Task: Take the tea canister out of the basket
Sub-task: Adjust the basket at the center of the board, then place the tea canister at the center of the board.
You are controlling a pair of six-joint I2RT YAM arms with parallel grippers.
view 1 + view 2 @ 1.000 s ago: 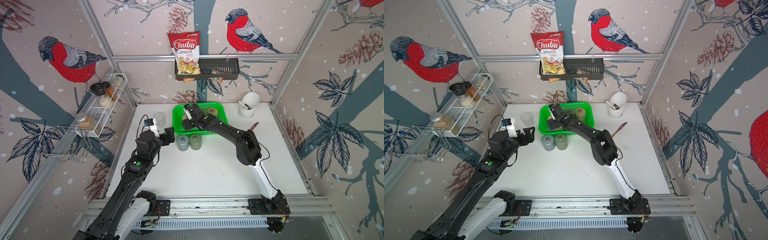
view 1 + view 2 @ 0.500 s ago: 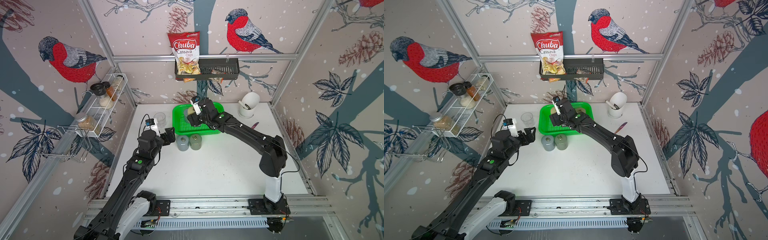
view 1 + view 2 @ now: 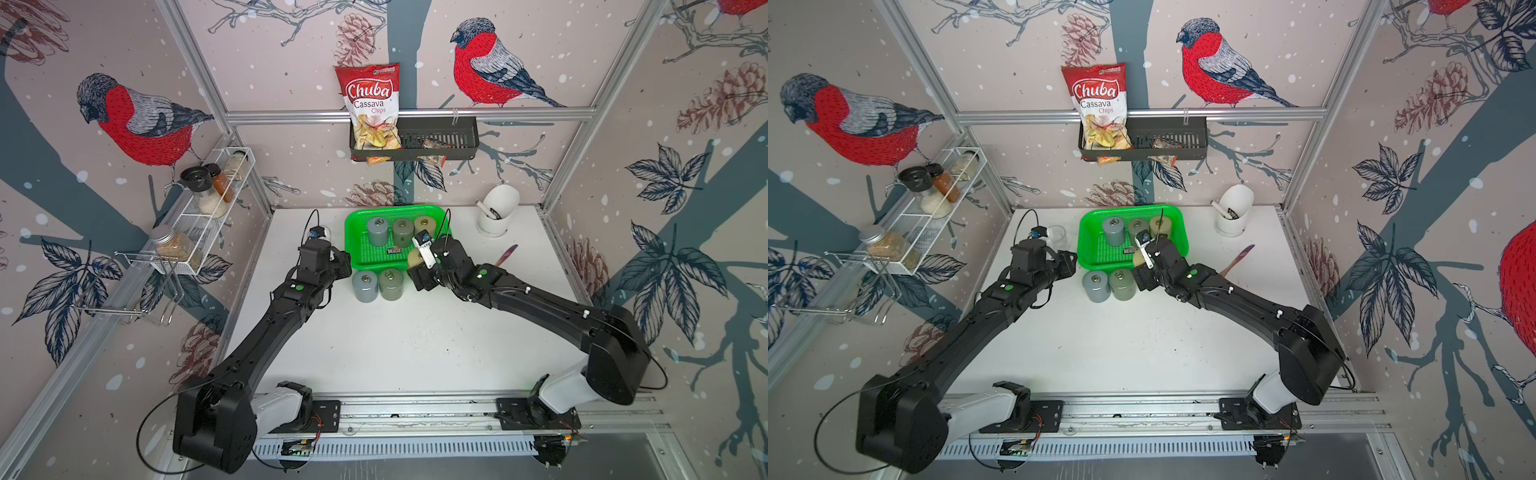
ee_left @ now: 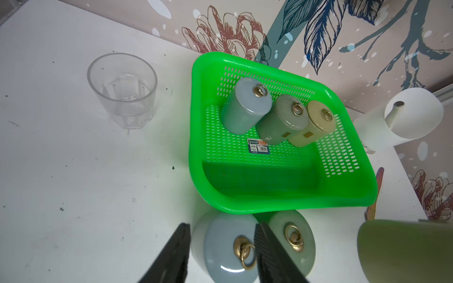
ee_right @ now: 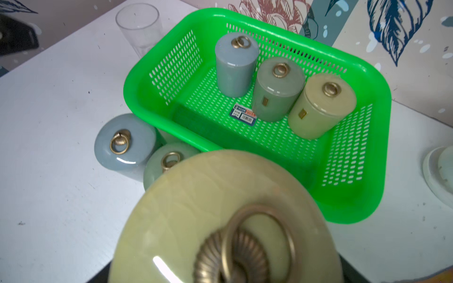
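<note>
The green basket (image 3: 353, 232) (image 5: 137, 80) holds three upright tea canisters: grey-blue (image 3: 377, 230), grey-green (image 3: 403, 230) and cream (image 3: 424, 226). A fourth, cream canister (image 3: 414, 258) (image 5: 196, 208) hangs just outside the basket's front right corner, and my right gripper (image 3: 420, 271) is shut on it. Its lid hides the fingers in the right wrist view. Two more canisters stand on the table before the basket, grey-blue (image 3: 365, 286) (image 4: 220, 247) and green (image 3: 391, 283). My left gripper (image 3: 345, 266) (image 4: 220, 225) hovers by the grey-blue one, open by a narrow gap and holding nothing.
A clear glass (image 4: 122, 90) stands left of the basket, behind my left wrist. A white cup (image 3: 496, 208) and a loose utensil (image 3: 508, 253) lie to the right. A black wall rack (image 3: 436, 139) with a chips bag hangs behind. A white wire shelf (image 3: 208, 208) is on the left wall.
My right arm has drawn back from over the basket toward the front, carrying the cream canister out past the front rim. The left jaws have narrowed; that gripper has moved lower.
</note>
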